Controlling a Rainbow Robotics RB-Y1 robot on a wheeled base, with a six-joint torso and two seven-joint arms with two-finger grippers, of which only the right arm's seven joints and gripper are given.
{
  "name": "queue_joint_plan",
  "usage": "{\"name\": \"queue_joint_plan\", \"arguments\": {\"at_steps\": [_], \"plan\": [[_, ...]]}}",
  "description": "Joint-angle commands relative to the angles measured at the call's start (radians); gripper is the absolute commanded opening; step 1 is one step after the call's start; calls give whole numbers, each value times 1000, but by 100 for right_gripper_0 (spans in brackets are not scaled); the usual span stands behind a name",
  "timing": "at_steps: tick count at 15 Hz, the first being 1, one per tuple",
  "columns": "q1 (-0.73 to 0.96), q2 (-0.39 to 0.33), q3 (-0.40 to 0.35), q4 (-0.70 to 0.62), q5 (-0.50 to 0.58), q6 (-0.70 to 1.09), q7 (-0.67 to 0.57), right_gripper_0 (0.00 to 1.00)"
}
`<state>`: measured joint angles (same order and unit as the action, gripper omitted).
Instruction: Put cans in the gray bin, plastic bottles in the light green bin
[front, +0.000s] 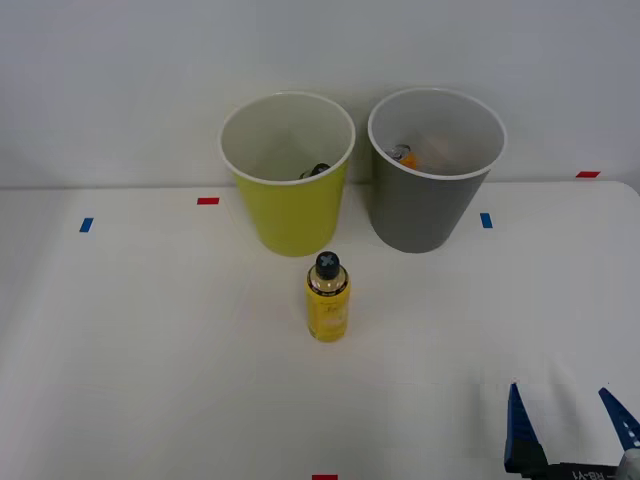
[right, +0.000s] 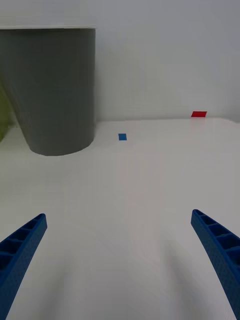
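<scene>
In the front view, the plastic bottle (front: 327, 298) is seen standing upright on the white bench (front: 150, 340), just in front of the light green bin (front: 288, 175) and a little toward the gray bin (front: 435, 170), touching neither. A dark cap of another bottle is glimpsed inside the light green bin, and an orange can (front: 405, 156) is seen lying inside the gray bin. The right gripper (front: 570, 415) is found well apart from the bottle, on the gray bin's side and nearer the robot, with its blue fingers spread wide and nothing held.

The bottle is judged light, stiff enough for a firm squeeze, and smooth on its label, so some slip is possible. Being narrow and tall, it could be tipped by a glancing touch. A hold across the yellow body, below the black cap, is judged the safest.

In the right wrist view, the gripper (right: 120, 235) is shown wide, empty bench lying between its fingers. The gray bin (right: 52, 90) is seen ahead, a blue tape mark (right: 122, 136) just beside its base and a red tape mark (right: 198, 114) farther from it.
</scene>
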<state>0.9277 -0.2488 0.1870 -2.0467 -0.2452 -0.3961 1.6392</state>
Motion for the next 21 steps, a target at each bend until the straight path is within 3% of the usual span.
{"name": "queue_joint_plan", "arguments": {"at_steps": [1, 4, 7, 11, 15, 17, 21], "plan": [[49, 8, -3, -1, 10, 0, 2, 100], [62, 29, -12, 13, 34, -7, -2, 100], [31, 60, -37, 135, 96, -162, -30, 100], [28, 126, -101, 233, 359, -313, -337, 100], [26, 197, -231, 326, 642, -498, -651, 100], [23, 195, -258, 333, 693, -507, -697, 100], [-58, 195, -279, 388, 705, -504, -676, 100]]}}
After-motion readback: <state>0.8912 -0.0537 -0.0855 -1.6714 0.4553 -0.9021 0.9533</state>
